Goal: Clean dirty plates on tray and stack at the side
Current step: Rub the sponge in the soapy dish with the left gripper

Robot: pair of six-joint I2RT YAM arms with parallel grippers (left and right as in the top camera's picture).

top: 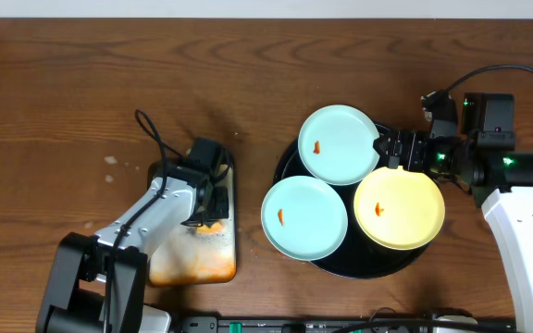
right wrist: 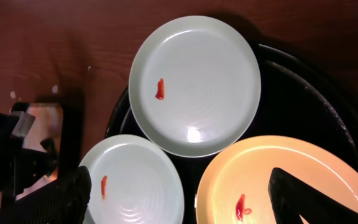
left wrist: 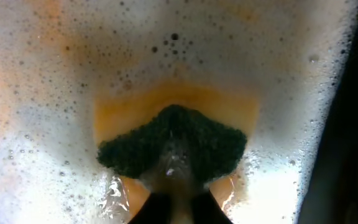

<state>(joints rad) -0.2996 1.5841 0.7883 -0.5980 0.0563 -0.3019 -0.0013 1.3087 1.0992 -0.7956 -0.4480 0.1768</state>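
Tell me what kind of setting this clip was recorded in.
Probably a tabletop dishwashing test setup, not a real kitchen: a bare wooden table, a black tray holding three smeared plates, and a foamy pan with a sponge instead of a sink.

three plates (top: 339, 145) crowd the tray (top: 359, 269), bare table (top: 253, 185) between tray and pan (top: 192, 264)

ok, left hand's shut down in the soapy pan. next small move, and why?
Probably keep the left hand down in the pan, working the sponge. It looks shut on the green-topped sponge in the suds, and the dirty plates on the tray still carry orange smears, so the sponge should be soapy first.
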